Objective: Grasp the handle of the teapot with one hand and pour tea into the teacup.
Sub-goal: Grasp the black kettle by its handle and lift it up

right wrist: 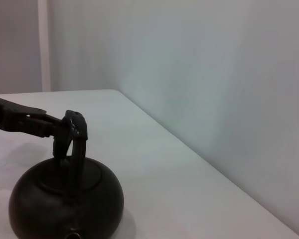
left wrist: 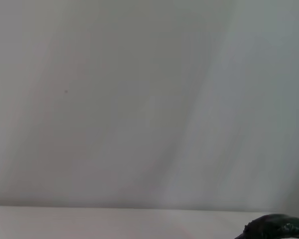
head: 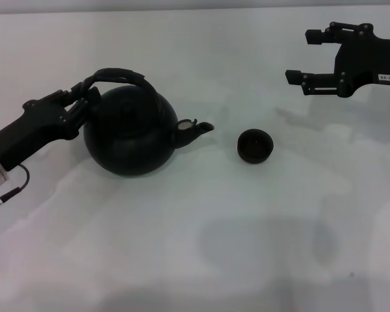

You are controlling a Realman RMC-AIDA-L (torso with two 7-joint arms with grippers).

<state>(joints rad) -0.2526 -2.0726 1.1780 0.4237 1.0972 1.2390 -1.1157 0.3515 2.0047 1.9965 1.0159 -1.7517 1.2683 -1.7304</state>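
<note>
The black teapot (head: 130,133) stands on the white table, left of centre, with its short spout (head: 196,129) pointing at the teacup (head: 255,145). The tiny black teacup stands upright a little to the right of the spout. My left gripper (head: 84,99) comes in from the left and is closing on the left end of the arched handle (head: 120,77). The right wrist view shows the teapot (right wrist: 65,199) with those fingers on its handle (right wrist: 72,137). My right gripper (head: 299,57) hovers open and empty at the far right, above and behind the teacup.
The white table (head: 201,247) runs up to a pale wall at the back (right wrist: 199,74). The left wrist view shows mostly that wall and a black sliver (left wrist: 279,226) at its lower edge.
</note>
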